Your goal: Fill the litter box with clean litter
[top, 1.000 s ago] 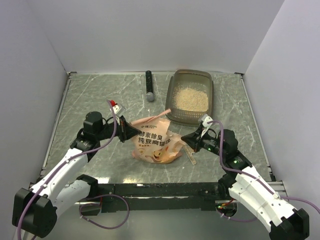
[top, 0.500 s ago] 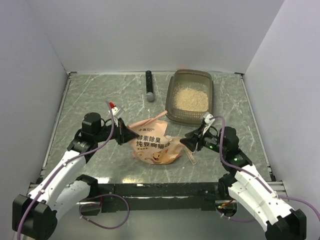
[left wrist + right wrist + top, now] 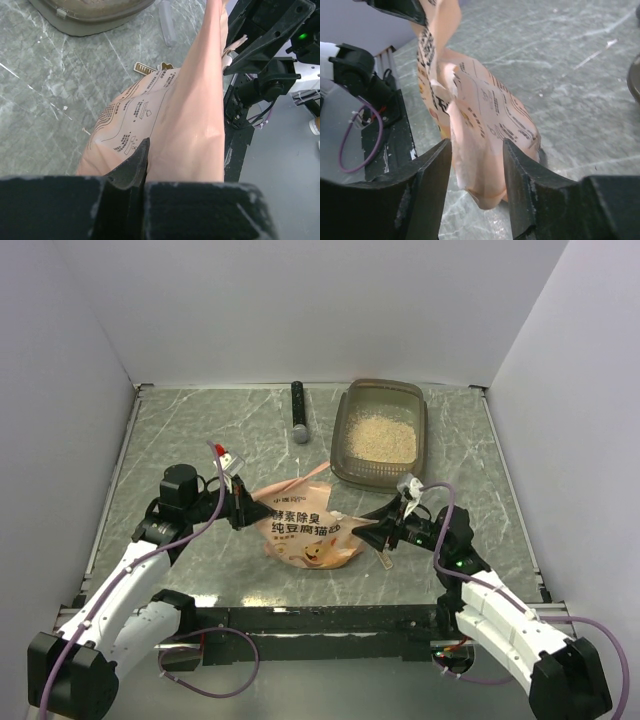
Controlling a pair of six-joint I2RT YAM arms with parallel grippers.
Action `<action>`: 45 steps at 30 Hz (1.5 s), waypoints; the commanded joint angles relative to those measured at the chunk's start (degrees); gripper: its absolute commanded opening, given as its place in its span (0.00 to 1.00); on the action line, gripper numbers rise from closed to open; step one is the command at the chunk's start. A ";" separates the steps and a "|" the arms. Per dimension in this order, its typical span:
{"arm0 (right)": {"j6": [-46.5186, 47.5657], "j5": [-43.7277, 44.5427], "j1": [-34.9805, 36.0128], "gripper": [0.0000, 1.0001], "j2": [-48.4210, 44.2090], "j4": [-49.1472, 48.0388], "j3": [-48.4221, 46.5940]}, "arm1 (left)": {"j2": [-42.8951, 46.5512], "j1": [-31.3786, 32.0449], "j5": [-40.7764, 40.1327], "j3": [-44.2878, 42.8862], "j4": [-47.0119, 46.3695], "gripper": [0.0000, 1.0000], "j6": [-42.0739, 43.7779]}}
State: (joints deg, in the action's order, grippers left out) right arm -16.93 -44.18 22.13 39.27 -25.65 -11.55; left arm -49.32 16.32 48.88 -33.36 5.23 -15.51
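The litter box (image 3: 345, 430), a smoky grey-brown tray, stands at the back right of the table and holds a heap of pale beige clean litter (image 3: 380, 438). Its near rim shows in the left wrist view (image 3: 85, 22). An orange-pink pouch (image 3: 305, 525) lies in front of it, between the arms. My left gripper (image 3: 244, 506) is shut on the pouch's left edge (image 3: 185, 120). My right gripper (image 3: 368, 530) is open, with its jaws on either side of the pouch's right corner (image 3: 485, 150), and the fingers (image 3: 432, 175) are not closed on it.
A black cylinder with a grey tip (image 3: 298, 412) lies left of the litter box. A pink torn strip (image 3: 318, 473) lies behind the pouch. A small clear strip (image 3: 386, 558) lies at the pouch's right. White walls enclose the table on three sides.
My right gripper has moved left and now straddles the pouch's right corner. My left gripper has drawn slightly left, still holding the pouch.
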 commanded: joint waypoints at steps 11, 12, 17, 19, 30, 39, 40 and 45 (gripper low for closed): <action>-5.48 -4.77 -0.42 0.33 3.80 -21.19 2.41 | 0.01 -0.50 2.53 -0.74 -0.05 0.01 1.27; -5.74 -4.77 -0.42 0.22 3.97 -21.63 2.50 | 0.01 -0.41 2.62 -0.74 0.30 0.01 1.27; -7.67 -4.77 -0.86 0.00 5.91 -19.62 1.27 | -0.07 -0.50 2.18 -0.74 0.56 0.01 0.48; -9.69 -7.05 -2.26 0.00 7.83 -17.16 -0.30 | -0.69 -0.58 1.74 -1.79 2.40 0.01 -0.75; -21.30 -23.66 -6.84 0.00 11.27 4.45 -7.34 | -5.17 -0.67 1.04 -7.51 17.52 0.01 -12.61; -24.81 -21.92 -6.75 0.00 8.29 21.87 -4.89 | -6.75 -0.67 1.47 -1.72 26.14 0.01 -15.08; -26.56 -21.47 -6.66 0.00 8.28 21.87 -3.41 | -6.75 -0.67 2.26 -1.18 27.01 0.01 -14.64; -31.58 -21.39 -6.93 0.00 9.16 18.89 1.08 | -3.42 -0.67 1.91 1.63 31.85 0.01 -13.31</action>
State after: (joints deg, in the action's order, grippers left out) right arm -43.77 -65.69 15.99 48.36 -9.26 -14.00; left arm -55.46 16.34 52.90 -34.20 29.43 -29.74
